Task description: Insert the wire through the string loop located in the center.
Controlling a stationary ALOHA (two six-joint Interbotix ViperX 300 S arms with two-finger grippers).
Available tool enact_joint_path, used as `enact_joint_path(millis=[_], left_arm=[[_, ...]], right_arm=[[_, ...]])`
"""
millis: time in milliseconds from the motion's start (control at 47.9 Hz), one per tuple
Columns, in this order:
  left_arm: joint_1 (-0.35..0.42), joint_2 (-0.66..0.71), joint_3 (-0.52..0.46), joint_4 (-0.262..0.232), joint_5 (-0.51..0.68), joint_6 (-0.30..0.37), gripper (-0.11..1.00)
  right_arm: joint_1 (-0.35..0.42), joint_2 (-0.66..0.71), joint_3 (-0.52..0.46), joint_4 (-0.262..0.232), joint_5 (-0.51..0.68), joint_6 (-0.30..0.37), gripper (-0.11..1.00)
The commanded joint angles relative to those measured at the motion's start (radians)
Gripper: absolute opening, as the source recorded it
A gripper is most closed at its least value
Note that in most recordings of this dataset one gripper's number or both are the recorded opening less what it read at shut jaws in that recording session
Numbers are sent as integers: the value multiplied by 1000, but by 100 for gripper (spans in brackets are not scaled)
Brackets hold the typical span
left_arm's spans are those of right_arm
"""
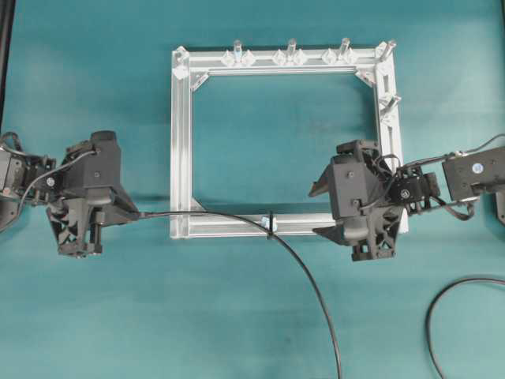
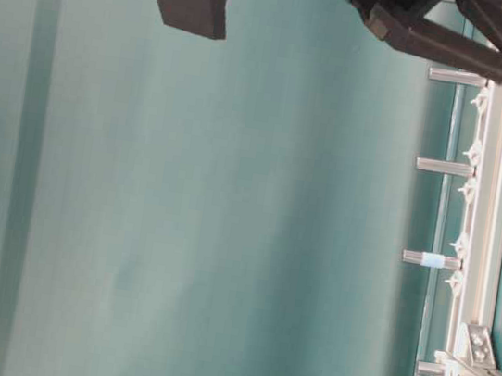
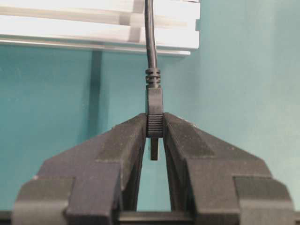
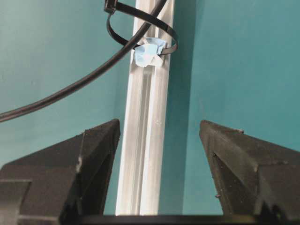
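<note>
Left gripper (image 3: 154, 129) clamped on plug end of the wire (image 1: 300, 257), metallic tip between the fingers (image 3: 124, 140). Wire threaded through the string loop (image 4: 140, 33) on near bar of the frame (image 1: 181, 142). Right gripper (image 4: 159, 140) spread wide, empty, straddling that bar.

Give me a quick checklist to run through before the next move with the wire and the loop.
1. Left gripper clamps the wire at its plug: ok.
2. Wire passes through the string loop: ok, as the right wrist view shows.
3. Right gripper open, straddling the frame bar: ok.
4. Right gripper touching wire: no, apart.
5. Loop seated on the bar: ok.
6. Slack beyond the bottom edge: cannot tell.
</note>
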State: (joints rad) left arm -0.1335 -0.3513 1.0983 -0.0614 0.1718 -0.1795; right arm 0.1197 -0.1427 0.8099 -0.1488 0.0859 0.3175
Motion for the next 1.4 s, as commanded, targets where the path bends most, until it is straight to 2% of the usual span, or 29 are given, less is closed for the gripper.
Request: enact_joint_path(millis=[0, 63, 209, 313, 710, 1128, 1378], left_arm=[[-5, -5, -25, 2, 3, -9, 15], [-5, -3, -28, 0, 11, -9, 18], [-5, -3, -29, 2, 15, -8, 58], [-3, -5, -32, 2, 15, -6, 52], [-5, -38, -44, 6, 8, 0, 52], [6, -224, -26, 8, 6, 15, 51], [15, -310, 5, 9, 6, 18, 51]], right_arm=[[0, -20, -9, -3, -6, 0, 71], [2, -20, -9, -2, -8, 0, 71], [2, -20, -9, -2, -8, 0, 71], [0, -20, -9, -3, -8, 0, 71], [0, -20, -15, -3, -11, -2, 71], [0, -114, -12, -3, -8, -2, 71], [0, -183, 41, -3, -64, -3, 71]])
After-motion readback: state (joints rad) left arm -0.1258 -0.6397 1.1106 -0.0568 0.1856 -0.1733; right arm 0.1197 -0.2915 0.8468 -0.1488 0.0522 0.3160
